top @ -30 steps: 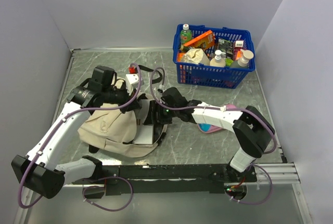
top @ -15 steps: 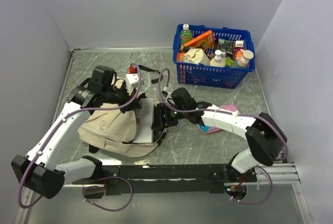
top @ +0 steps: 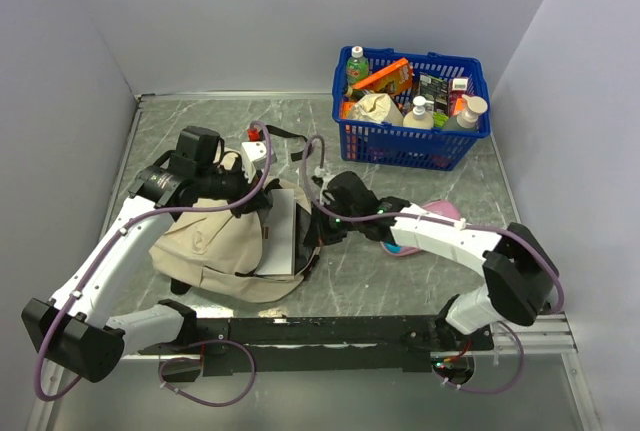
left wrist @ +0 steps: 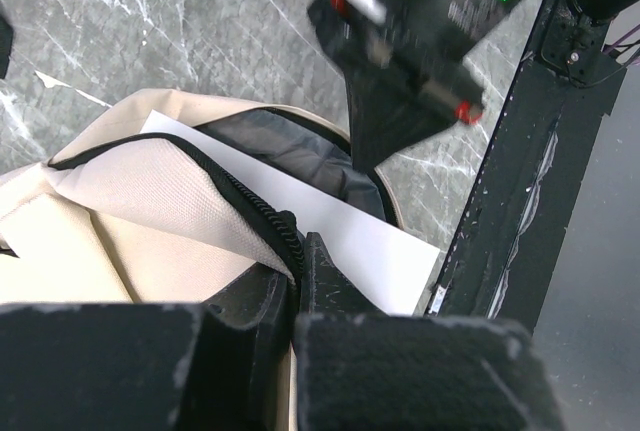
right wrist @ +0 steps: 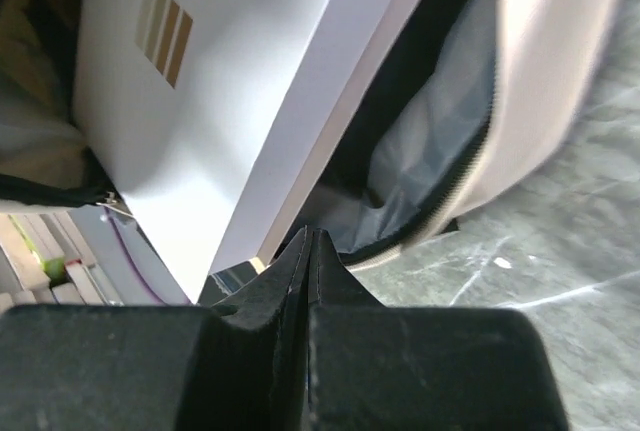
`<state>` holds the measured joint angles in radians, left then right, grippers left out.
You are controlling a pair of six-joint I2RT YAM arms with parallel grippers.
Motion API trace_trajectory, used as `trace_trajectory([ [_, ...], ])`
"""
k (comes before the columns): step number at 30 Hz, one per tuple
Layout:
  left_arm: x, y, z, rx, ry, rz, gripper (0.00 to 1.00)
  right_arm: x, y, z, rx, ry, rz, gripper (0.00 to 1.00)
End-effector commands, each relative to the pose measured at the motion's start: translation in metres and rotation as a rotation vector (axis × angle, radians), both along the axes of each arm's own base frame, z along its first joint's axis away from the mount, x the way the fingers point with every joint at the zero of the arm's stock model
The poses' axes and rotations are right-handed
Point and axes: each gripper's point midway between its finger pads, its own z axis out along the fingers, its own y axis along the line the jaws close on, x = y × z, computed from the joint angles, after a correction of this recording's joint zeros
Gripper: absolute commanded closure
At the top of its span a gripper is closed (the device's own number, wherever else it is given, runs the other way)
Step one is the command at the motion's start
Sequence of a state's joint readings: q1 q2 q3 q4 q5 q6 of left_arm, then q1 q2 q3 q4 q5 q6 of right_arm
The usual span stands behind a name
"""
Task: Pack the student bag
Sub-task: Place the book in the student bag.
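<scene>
Soft, even overhead light, faint shadows. Close up, the left gripper (left wrist: 298, 281) is dark and unfocused; the student bag (right wrist: 545, 61) smears.

The left arm (top: 110, 251) rises from its base at 7 o'clock in the top view and reaches toward 1 o'clock. It bends sharply at the wrist, so the left gripper (top: 258, 201) points toward 4 o'clock. That gripper's fingers (left wrist: 325, 281) are pinched on the zipper edge of the student bag (top: 205, 241). The right arm (top: 440, 236) folds at its elbow near 4 o'clock and stretches toward 9 o'clock. The right gripper (top: 312, 231) sits low, with its fingers (right wrist: 330, 281) pressed tight together.
</scene>
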<state>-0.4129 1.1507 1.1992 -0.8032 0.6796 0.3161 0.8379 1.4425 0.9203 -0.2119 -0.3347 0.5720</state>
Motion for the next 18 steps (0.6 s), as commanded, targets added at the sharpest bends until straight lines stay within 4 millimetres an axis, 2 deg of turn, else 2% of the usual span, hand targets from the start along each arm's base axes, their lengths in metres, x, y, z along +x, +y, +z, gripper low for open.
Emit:
trace_trajectory([
  [1,0.004,-0.017,0.043,-0.121,-0.121,-0.058,0.99,0.0,0.029,0.009,0.023,-0.001,0.029,1.0],
  [4,0.006,-0.018,0.047,-0.122,-0.127,-0.059,0.99,0.001,0.052,0.016,0.082,0.045,0.055,1.0],
  [10,0.008,-0.018,0.049,-0.117,-0.137,-0.059,0.99,0.011,0.099,0.052,0.23,0.084,0.09,1.0],
  [15,0.009,-0.019,0.048,-0.122,-0.136,-0.064,0.99,0.013,0.129,0.074,0.312,0.127,0.113,1.0],
  [18,0.01,-0.02,0.048,-0.124,-0.135,-0.067,0.99,0.011,0.137,0.07,0.325,0.179,0.12,1.0],
])
